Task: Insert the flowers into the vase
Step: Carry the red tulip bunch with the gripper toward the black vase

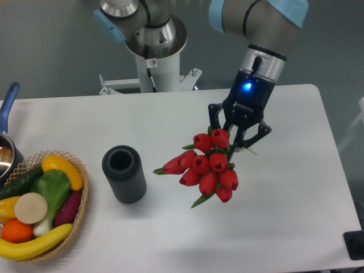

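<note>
Fingers (224, 128): pinching the flowers (207, 165), lifted. We judge carry step; next we bring stems over the vase (123, 173).

Matt ribbed vase (124, 173), woven basket (79, 213)

flowers (207, 166) in gripper (239, 138) — vase (124, 173) apart

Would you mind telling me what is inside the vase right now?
Nothing shows inside the vase: its mouth looks dark and open, though the bottom is hidden. The flowers are off to one side, held by the gripper.
</note>
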